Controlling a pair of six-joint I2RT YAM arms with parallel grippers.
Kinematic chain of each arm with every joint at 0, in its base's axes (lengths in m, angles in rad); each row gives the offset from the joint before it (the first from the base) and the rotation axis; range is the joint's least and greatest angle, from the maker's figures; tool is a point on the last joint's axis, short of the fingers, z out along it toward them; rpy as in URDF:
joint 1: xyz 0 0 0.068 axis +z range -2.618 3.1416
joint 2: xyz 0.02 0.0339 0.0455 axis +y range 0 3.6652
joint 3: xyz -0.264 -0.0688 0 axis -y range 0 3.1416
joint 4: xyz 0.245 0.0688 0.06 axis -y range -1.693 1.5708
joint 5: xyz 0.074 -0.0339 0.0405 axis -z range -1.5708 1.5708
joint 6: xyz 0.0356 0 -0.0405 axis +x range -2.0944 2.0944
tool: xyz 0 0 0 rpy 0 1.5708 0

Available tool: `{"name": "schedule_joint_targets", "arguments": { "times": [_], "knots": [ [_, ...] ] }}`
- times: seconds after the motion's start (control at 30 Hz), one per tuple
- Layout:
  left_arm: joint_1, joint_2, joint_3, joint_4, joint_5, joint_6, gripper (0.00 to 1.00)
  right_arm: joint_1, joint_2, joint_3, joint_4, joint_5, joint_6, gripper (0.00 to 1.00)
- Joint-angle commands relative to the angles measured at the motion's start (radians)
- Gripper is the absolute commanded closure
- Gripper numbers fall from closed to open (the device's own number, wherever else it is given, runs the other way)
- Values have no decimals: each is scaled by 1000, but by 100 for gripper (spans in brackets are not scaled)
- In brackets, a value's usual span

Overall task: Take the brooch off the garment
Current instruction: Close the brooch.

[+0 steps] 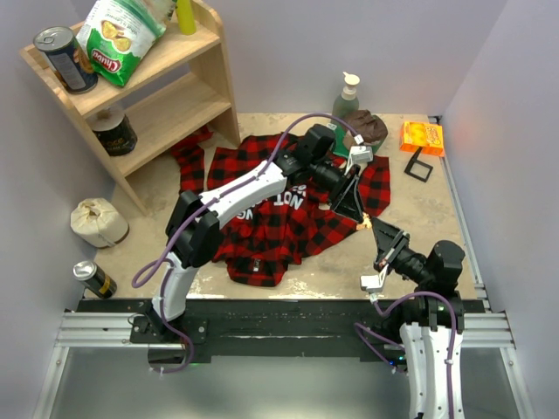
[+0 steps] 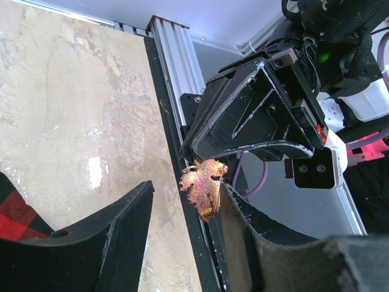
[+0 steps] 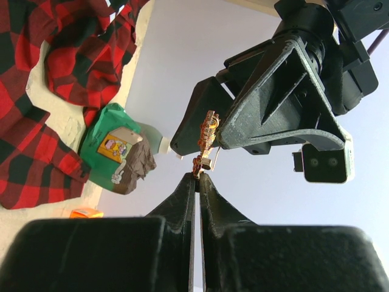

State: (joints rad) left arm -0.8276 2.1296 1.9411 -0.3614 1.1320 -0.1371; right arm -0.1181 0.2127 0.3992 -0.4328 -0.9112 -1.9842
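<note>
Right hand (image 3: 197,177) tight on the brooch (image 3: 206,139), tip-to-tip with the half-open left hand (image 1: 354,209), just off the garment (image 1: 262,236).

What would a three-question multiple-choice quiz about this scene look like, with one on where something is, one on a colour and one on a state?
1. Where is the brooch?
A. Pinned on the shirt
B. Held in mid-air, clear of the shirt
C. Lying on the wooden shelf

2. What colours is the garment?
A. Red and black
B. Blue and white
C. Plain green

3. How does the right gripper stand?
A. Wide open with nothing in it
B. Out of every view
C. Shut on the brooch

Answers:
1 B: both wrist views show the brooch hanging free, with no cloth around it.
2 A: the top view shows red-and-black plaid.
3 C: in the right wrist view its two fingers meet and pinch the brooch's lower end.
</note>
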Motion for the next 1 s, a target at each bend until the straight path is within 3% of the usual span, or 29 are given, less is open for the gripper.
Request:
{"name": "schedule_joint_targets", "arguments": {
  "times": [0.0,0.37,0.97],
  "knots": [
    [-5,-4,24,-20,-15,27,48,-2,-12,6,32,-37,-295,100],
    [-7,0,33,-131,-86,106,51,-2,-24,-11,58,-48,-283,100],
    [2,-14,45,-36,-24,28,46,-2,-32,-14,57,-35,-271,100]
  ]
}}
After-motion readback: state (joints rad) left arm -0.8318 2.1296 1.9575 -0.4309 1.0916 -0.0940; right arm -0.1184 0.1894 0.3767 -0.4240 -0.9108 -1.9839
